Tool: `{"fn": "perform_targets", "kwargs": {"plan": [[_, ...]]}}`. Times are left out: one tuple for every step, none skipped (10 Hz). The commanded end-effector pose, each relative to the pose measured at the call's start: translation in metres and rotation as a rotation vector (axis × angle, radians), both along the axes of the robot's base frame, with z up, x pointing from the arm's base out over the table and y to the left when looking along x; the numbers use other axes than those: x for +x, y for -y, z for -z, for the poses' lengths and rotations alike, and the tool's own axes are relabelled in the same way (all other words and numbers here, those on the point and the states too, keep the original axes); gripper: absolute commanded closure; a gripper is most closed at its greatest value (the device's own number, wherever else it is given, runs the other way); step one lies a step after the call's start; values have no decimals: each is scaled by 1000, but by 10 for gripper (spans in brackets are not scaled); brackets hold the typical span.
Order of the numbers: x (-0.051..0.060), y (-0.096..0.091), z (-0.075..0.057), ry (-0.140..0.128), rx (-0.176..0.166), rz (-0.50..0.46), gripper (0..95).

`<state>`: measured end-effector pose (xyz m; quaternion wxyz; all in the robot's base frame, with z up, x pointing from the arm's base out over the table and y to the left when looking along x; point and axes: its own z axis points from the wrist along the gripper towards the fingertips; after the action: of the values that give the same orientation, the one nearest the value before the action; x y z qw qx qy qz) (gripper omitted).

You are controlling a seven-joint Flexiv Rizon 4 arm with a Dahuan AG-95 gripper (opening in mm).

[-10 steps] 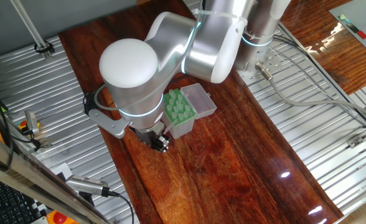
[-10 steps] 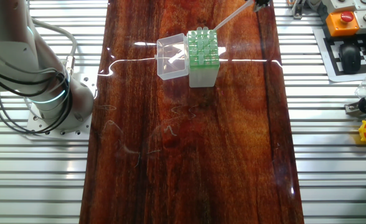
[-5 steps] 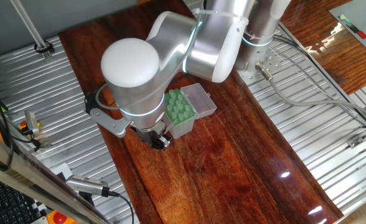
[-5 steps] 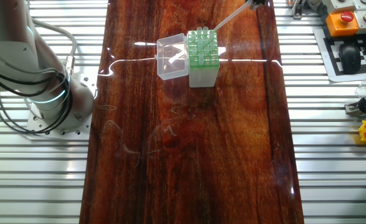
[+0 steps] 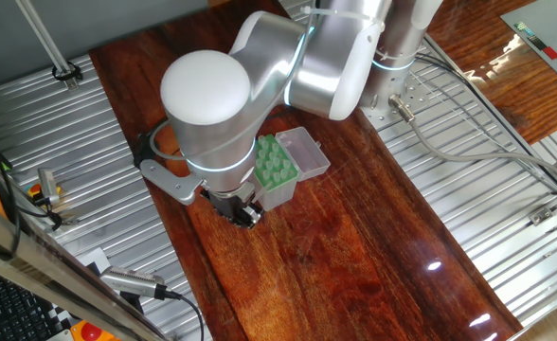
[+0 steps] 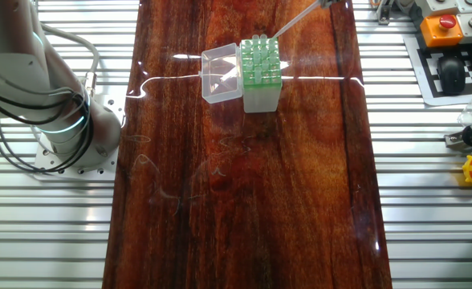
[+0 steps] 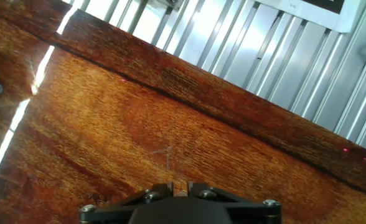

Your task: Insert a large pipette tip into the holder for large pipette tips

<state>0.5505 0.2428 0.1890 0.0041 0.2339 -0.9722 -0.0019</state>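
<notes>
Large pipette tip (image 6: 294, 20) slants from the pincer (image 5: 243, 214), pinched at its wide end so the narrow point leads down toward the green top of the holder for large pipette tips (image 6: 261, 63), just beside and below.
</notes>
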Motion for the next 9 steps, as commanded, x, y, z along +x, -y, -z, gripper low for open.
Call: {"fn": "perform_targets", "kwargs": {"plan": [[0, 1, -1, 22, 12, -4, 950], [0, 0, -3, 37, 26, -3, 950], [-1, 0, -4, 49, 33, -4, 950], [-1, 0, -6, 55, 38, -4, 950], [-2, 1, -7, 60, 41, -8, 950], [-3, 4, -9, 69, 49, -14, 950], [-4, 6, -11, 77, 53, -18, 950], [-5, 7, -12, 83, 56, -22, 950], [-6, 9, -13, 89, 57, -26, 950]]}}
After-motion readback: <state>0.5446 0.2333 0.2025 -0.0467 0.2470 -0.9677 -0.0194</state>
